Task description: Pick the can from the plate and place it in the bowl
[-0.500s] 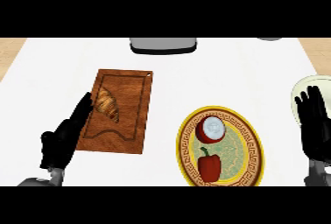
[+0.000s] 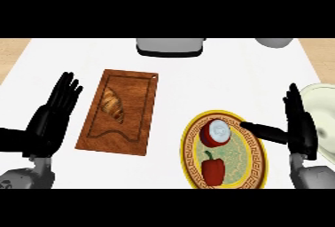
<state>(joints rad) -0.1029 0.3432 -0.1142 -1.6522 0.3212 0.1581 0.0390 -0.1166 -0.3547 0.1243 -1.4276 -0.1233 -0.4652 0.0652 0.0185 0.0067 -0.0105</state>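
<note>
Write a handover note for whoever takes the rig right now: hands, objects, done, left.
Left hand: open, resting left of the cutting board, holding nothing.
Right hand: open, at the plate's right edge, thumb pointing toward the can; no grasp yet.
Can lies on the plate, above the red pepper. Bowl is at the right edge, partly behind the right hand.
Done: nothing.
Left: grasp can, lift, place in bowl.

Head view, seemingly steeply above counter (image 2: 196,84)

Bowl (image 2: 322,98) cut off (right edge).
</note>
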